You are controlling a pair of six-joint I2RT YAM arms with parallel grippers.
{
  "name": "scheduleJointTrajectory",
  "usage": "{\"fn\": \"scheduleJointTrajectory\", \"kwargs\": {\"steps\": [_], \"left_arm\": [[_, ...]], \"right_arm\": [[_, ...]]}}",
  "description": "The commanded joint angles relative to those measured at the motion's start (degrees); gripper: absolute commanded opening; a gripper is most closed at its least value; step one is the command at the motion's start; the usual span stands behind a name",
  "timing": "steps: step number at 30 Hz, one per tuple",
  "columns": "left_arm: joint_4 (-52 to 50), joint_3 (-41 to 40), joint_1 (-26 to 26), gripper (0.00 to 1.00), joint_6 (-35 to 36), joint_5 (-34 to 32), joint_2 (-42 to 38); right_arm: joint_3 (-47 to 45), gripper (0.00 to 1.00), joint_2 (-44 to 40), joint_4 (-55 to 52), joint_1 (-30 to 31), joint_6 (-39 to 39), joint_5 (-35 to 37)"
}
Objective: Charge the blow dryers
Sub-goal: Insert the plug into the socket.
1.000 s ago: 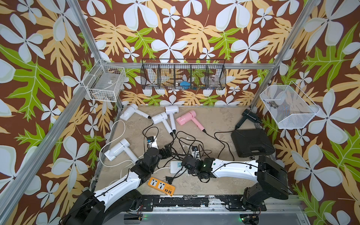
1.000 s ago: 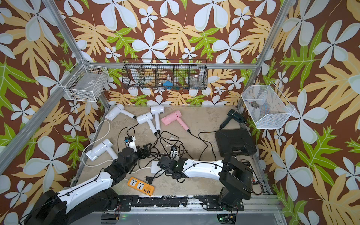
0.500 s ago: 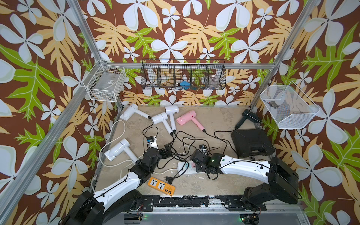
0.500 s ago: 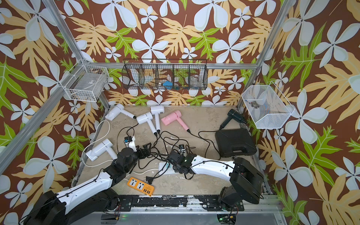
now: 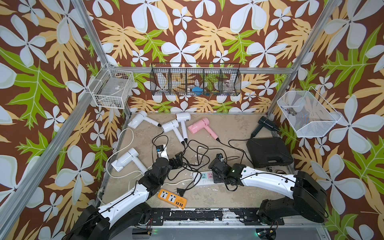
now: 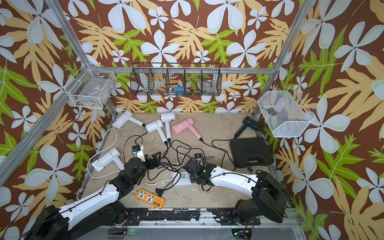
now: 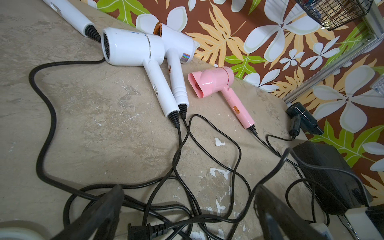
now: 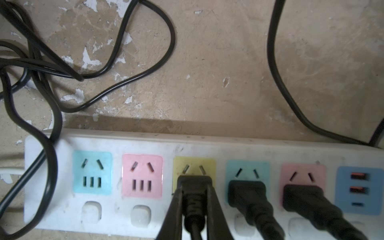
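Several blow dryers lie on the table: three white ones (image 5: 138, 121) (image 5: 171, 126) (image 5: 184, 119) at the back left, a pink one (image 5: 198, 126), a black one (image 5: 266, 123) at the back right, and another white one (image 5: 125, 160) on the left. Their black cords tangle mid-table. My right gripper (image 8: 195, 187) is shut on a black plug (image 8: 195, 180) pressed at the yellow socket (image 8: 194, 164) of the long white power strip (image 8: 145, 143). Two more plugs (image 8: 247, 191) (image 8: 303, 195) sit in the neighbouring sockets. My left gripper (image 7: 187, 199) hangs open over the cords, holding nothing.
An orange power strip (image 5: 172, 198) lies near the front edge, with a loose plug (image 5: 180, 191) beside it. A black case (image 5: 269, 151) sits at the right. Wire baskets (image 5: 112, 89) (image 5: 195, 80) (image 5: 307, 114) hang on the walls. A thick white cable (image 5: 116, 149) loops on the left.
My right arm has moved the plug to the right, the white strip sliding with it, and now holds the plug at the yellow socket. The left arm has stayed put.
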Motion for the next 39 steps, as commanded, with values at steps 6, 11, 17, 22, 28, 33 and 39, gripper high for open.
{"fn": "scheduleJointTrajectory", "kwargs": {"steps": [6,11,17,22,28,33,39], "left_arm": [[1.5,-0.2,0.2,1.0,1.0,-0.1,-0.1],[2.4,-0.4,0.2,1.0,1.3,0.5,0.2],[3.1,-0.5,0.2,1.0,1.5,1.3,0.4],[3.6,-0.7,0.1,1.0,1.9,1.6,0.2],[4.1,-1.1,0.2,1.0,2.3,2.3,-1.0],[4.3,-1.8,0.2,1.0,2.6,2.5,-3.4],[3.7,-2.5,0.2,1.0,2.7,1.8,-7.1]], "right_arm": [[1.5,0.2,0.2,-8.1,-0.3,-3.0,-0.6],[4.3,0.27,-1.2,-8.3,-0.3,-4.4,-1.4],[6.4,0.35,-2.6,-8.0,-0.3,-5.9,-2.5],[6.1,0.46,-6.7,-7.3,-0.3,-7.1,-4.6],[2.1,0.7,-16.9,-0.9,-0.3,-10.1,-10.6],[-1.4,0.87,-27.3,3.7,-0.3,-13.3,-11.5],[-7.4,1.0,-39.9,11.8,-0.3,-17.4,-6.9]]}}
